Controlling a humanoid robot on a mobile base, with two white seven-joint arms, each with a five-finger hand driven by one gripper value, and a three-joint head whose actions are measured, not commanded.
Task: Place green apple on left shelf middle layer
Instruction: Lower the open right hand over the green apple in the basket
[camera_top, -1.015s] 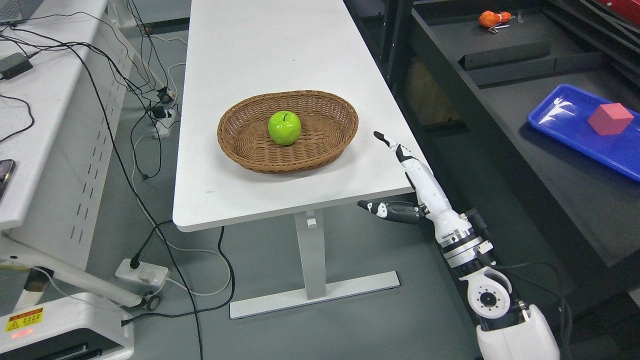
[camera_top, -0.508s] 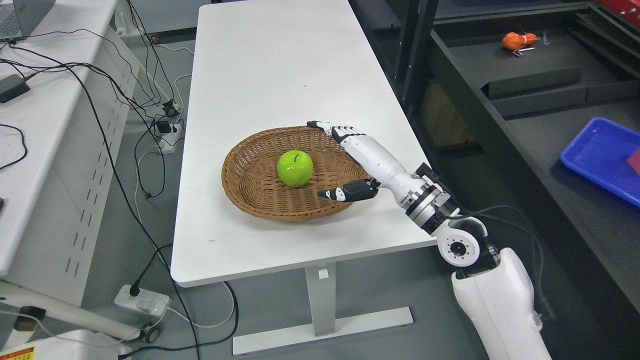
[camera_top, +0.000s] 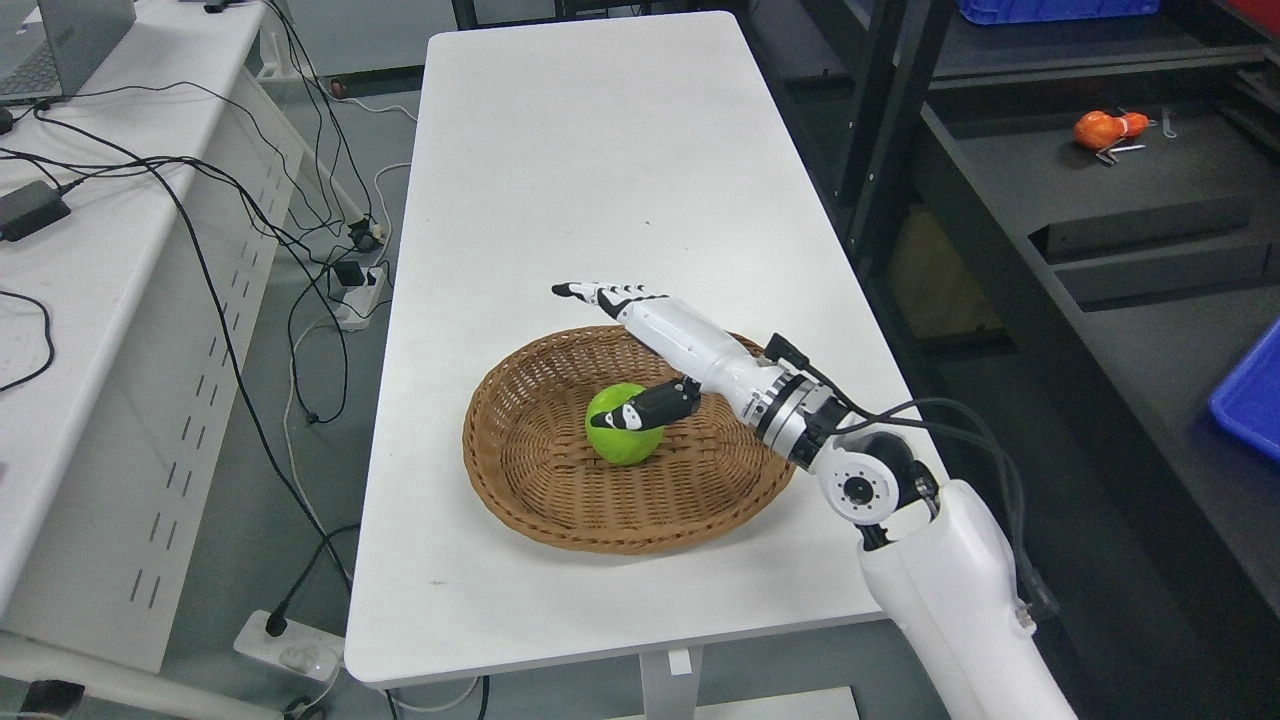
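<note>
Green apple (camera_top: 618, 446) sits in the middle of an oval wicker basket (camera_top: 540, 505) on the near part of a white table (camera_top: 590, 160). The right arm enters from the lower right, its right hand (camera_top: 655, 345) stretched out flat over the basket, pointing left. Its fingers (camera_top: 600, 295) are extended and together, reaching past the basket's far rim; the thumb (camera_top: 645, 408) is spread apart from them and lies across the apple's top right side. Nothing is grasped. Right of the table stands a dark shelf unit (camera_top: 1130, 230) with a small orange object (camera_top: 1100, 130) at its far end. Cables (camera_top: 230, 250) trail over the floor to the left.
</note>
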